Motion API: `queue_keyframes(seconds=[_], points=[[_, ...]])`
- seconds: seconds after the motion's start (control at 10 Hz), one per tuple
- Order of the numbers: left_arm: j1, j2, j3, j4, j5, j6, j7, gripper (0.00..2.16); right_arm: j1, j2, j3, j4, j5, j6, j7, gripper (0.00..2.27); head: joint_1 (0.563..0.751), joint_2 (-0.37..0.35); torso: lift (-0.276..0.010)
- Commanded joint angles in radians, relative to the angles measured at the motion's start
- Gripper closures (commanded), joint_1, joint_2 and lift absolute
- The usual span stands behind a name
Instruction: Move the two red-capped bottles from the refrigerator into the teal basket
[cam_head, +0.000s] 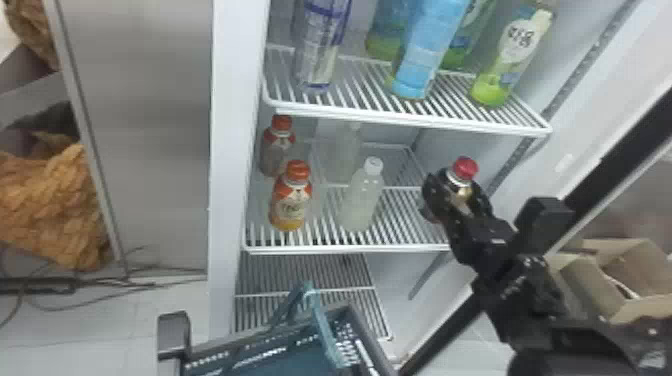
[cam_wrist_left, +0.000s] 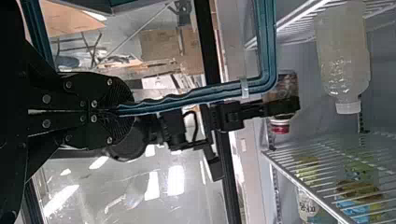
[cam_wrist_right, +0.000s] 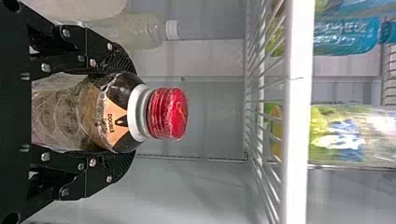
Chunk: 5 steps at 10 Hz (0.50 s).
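Right gripper (cam_head: 457, 191): clamped around red-capped bottle (cam_head: 465, 169), at middle shelf (cam_head: 350, 248)'s right end, cap up. Left gripper (cam_wrist_left: 124, 110): fingers pinched on teal basket (cam_head: 240, 337)'s handle (cam_head: 320, 320); basket sits lower than middle shelf, out front. Two orange-capped bottles (cam_head: 291, 202) on middle shelf's left side, white-capped bottle (cam_head: 361, 200) mid-shelf. Tall blue bottle (cam_head: 427, 55) on the rack above it.

Bottles (cam_head: 290, 207) on shelves (cam_head: 350, 249), basket (cam_head: 300, 357) in front
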Motion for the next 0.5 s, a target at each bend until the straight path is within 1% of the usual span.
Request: queue_keyframes(seconds=[0.0,0.2,0.4], points=[[0.005,-0.002,0.007,0.002,-0.004,-0.004,0.0,1.13,0.092,0.022,-0.044,-0.111,-0.005,0.042,0.007,0.68,0.695,-0.35,-0.228],[0.005,-0.003,0.011,0.0,-0.002,-0.006,0.0,1.13,0.17,0.047,-0.082,-0.214,-0.029,0.103,0.041,0.71,0.695,-0.35,-0.228],[0.005,-0.003,0.011,0.002,-0.002,-0.006,0.0,1.13,0.236,0.063,-0.094,-0.283,-0.055,0.14,0.062,0.71,0.695,-0.35,-0.228]])
